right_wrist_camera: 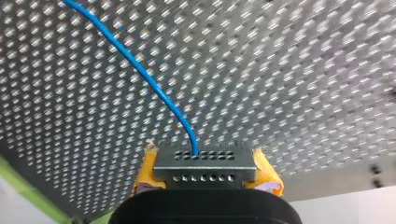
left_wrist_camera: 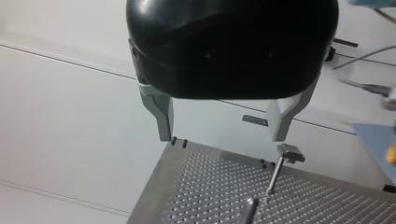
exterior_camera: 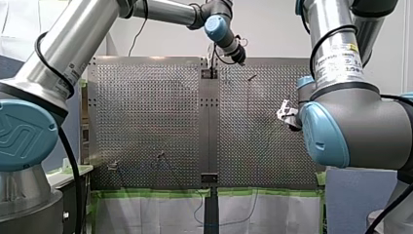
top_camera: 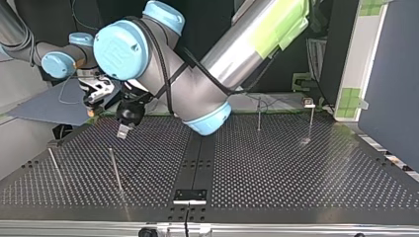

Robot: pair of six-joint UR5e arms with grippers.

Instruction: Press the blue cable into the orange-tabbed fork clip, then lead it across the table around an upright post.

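– Blue cable point(right_wrist_camera: 140, 70), thin and smooth-sheathed: where does it sit?

– It runs over the perforated metal worktop point(right_wrist_camera: 303, 70) ahead of the right fingers point(right_wrist_camera: 267, 176). It ends at the grey block with rows of small holes point(right_wrist_camera: 205, 167) between their yellow pads. I judge those fingers closed on the grey block, holding the cable's end clear of the worktop so it can be steered rather than dragged.

– And the left fingers point(left_wrist_camera: 163, 116)?

– Two grey metal fingers under a black housing, spread wide with nothing between them. They hang above the worktop's edge, probably free to press the cable down once it reaches the clip.

– Is the orange-tabbed fork clip in sight?

– I cannot pick it out. Ahead of and below the left fingers stands a thin upright metal post with a small flat head point(left_wrist_camera: 276, 173). A second plain post point(left_wrist_camera: 250, 210) stands closer to them. No orange tab shows on either, so I judge the pressing step not yet done.

– Any writing?

– The right arm's silver tube carries a white label point(exterior_camera: 336, 56), but its print is too small to read. On the pale blue joint caps point(top_camera: 121, 49) there is a raised mark I cannot make out. The left arm's tube is wrapped in green tape point(top_camera: 286, 22), and carries a printed white label too.
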